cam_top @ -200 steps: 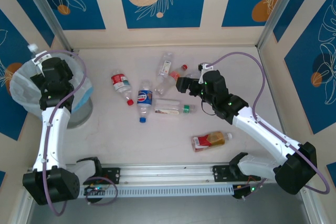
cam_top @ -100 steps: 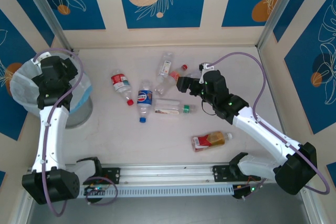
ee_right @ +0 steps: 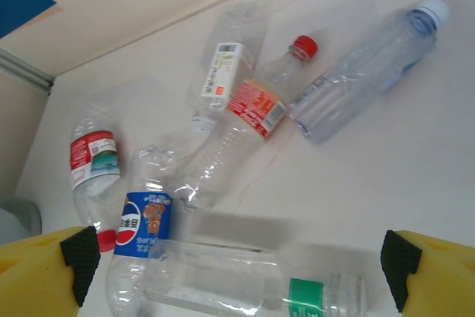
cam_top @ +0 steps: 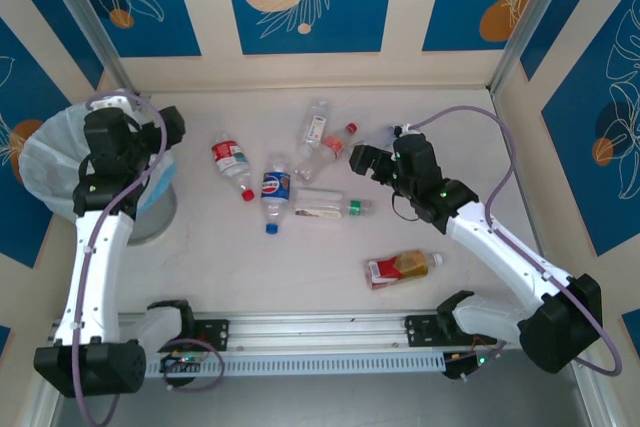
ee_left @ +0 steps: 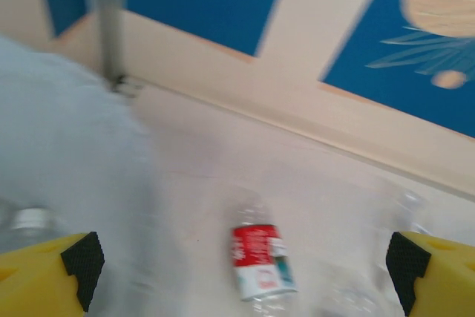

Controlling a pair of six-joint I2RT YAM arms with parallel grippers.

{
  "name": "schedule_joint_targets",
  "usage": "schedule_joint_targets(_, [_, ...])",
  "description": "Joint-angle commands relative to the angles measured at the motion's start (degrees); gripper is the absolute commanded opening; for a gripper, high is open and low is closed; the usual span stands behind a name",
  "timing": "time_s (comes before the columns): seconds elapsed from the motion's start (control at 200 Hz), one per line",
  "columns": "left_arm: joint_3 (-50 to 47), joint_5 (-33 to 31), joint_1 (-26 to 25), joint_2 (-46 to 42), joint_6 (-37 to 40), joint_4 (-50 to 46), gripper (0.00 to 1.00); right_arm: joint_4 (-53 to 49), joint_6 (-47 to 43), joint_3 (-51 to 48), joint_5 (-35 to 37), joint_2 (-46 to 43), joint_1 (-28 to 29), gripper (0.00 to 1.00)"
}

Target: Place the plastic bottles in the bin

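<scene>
Several plastic bottles lie on the table: a red-label one [cam_top: 231,161] [ee_left: 261,261], a Pepsi one [cam_top: 274,190] [ee_right: 141,226], a clear green-label one [cam_top: 330,207] [ee_right: 245,281], a white-label one [cam_top: 313,127] [ee_right: 226,66], a red-capped one [cam_top: 332,147] [ee_right: 252,109], a bluish one [ee_right: 371,64] and an amber one [cam_top: 400,267]. The bag-lined bin [cam_top: 50,162] [ee_left: 67,161] stands at the left, and a white-capped bottle [ee_left: 30,220] shows blurred inside it. My left gripper [cam_top: 172,132] [ee_left: 245,272] hangs open and empty at the bin's right rim. My right gripper [cam_top: 360,159] [ee_right: 241,257] is open above the green-label bottle.
Patterned blue and cream walls close the table at the back and both sides, with metal posts [cam_top: 95,37] in the corners. A rail [cam_top: 320,332] with the arm bases runs along the near edge. Bare tabletop lies in front of the bottles.
The left gripper opened over the bin, let its white-capped bottle go, and swung right towards the table. The right gripper drew back slightly to the right, still open.
</scene>
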Motion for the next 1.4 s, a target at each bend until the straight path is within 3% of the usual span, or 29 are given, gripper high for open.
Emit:
schedule_joint_targets(0.0, [1.0, 6.8, -4.4, -1.8, 0.7, 2.6, 0.99, -4.7, 4.9, -1.0, 0.5, -1.1, -1.7, 1.00])
schedule_joint_targets(0.265, [-2.6, 16.5, -13.5, -0.3, 2.6, 7.3, 0.99, -14.2, 9.4, -1.1, 0.2, -2.1, -4.2, 1.00])
schedule_joint_targets(0.53, [-8.3, 26.2, -16.0, 1.2, 6.9, 9.2, 0.99, -26.5, 9.3, 1.5, -1.4, -2.7, -4.6, 1.00])
schedule_joint_targets(0.745, [-14.6, 21.5, -16.3, -1.3, 4.8, 15.5, 0.99, -36.6, 12.1, 1.8, -5.8, -3.5, -4.0, 0.98])
schedule_joint_targets(0.845, [-18.5, 20.8, -16.3, -1.9, 2.7, 21.9, 0.99, -43.4, 22.0, 2.1, -2.7, -3.3, -4.1, 1.00])
schedule_joint_targets(0.945, [-20.7, 19.5, -16.3, -0.9, 1.8, 25.5, 0.99, -46.6, 28.0, 1.2, -4.6, -3.3, -5.6, 1.00])
schedule_joint_targets(1.2, [-21.1, 20.1, -16.2, 0.8, 3.3, 25.5, 0.99, -53.6, 43.2, -1.7, -11.5, -1.1, -13.6, 1.00])
schedule_joint_targets(1.395, [-22.2, 18.7, -16.3, 0.9, 3.8, 24.9, 0.99, -51.6, 49.8, -8.2, -14.1, -4.2, -16.8, 0.99])
